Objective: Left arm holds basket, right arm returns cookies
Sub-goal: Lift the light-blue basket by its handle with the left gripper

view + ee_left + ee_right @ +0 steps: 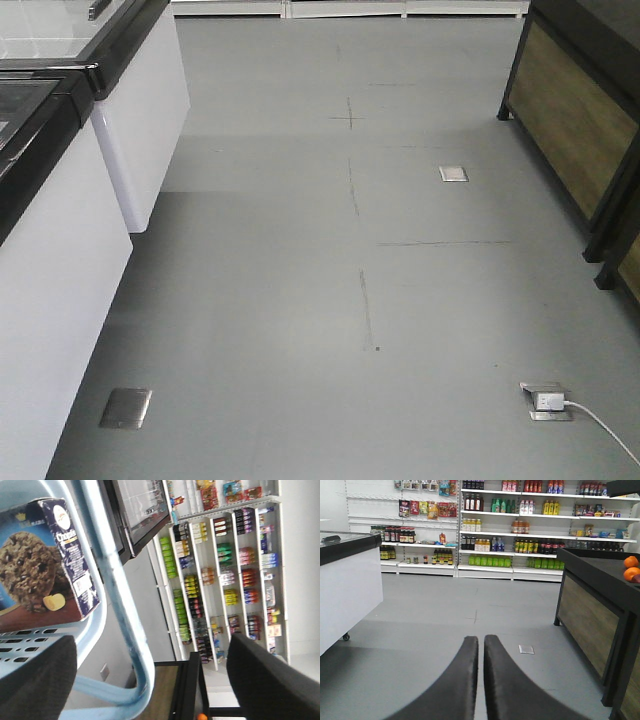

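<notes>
My left gripper (150,670) stands spread astride the curved rim of the slotted pale-blue plastic basket (120,605); the cardboard cookies (45,565) sit inside it; my right gripper (481,642) is pinched closed.

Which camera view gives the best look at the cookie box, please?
The left wrist view: the cookie box fills its upper left, close and unobstructed, inside the basket. The front-facing and right wrist views show none of it.

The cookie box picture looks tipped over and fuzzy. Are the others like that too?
Left wrist view: the picture is tilted, so the shelves lean over; the cookie box is readable but soft. Right wrist view: level and clear, only the right claw, up close, looks smudgy. Front view: a pale sheen on the floor.
</notes>
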